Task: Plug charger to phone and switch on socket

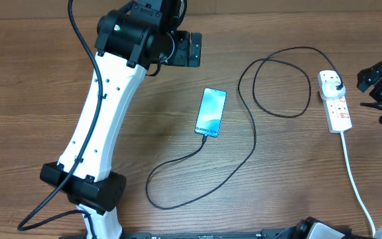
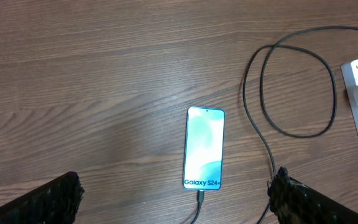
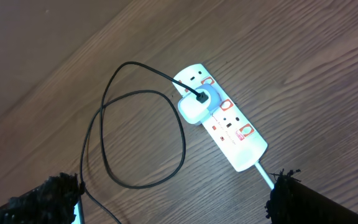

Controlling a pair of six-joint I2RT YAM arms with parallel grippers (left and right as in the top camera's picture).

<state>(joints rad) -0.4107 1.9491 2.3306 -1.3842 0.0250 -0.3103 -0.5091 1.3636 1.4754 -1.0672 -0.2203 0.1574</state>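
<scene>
Item: wooden table [image 1: 32,99]. Brown wood-grain top with a matte finish and darker streaks, the grain running left to right in the overhead view. Lighting is even and diffuse, with soft-edged shadows and a faint pale sheen mid-surface.

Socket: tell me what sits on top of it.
A white adapter sits plugged into the socket, with bare outlets either side. The black charger cable runs out of its top. Red switch marks show beside it. The outlet beneath the adapter is covered.

charger loop [image 1: 253,133] betw. phone [image 1: 211,111] & socket [image 1: 335,103]
</scene>
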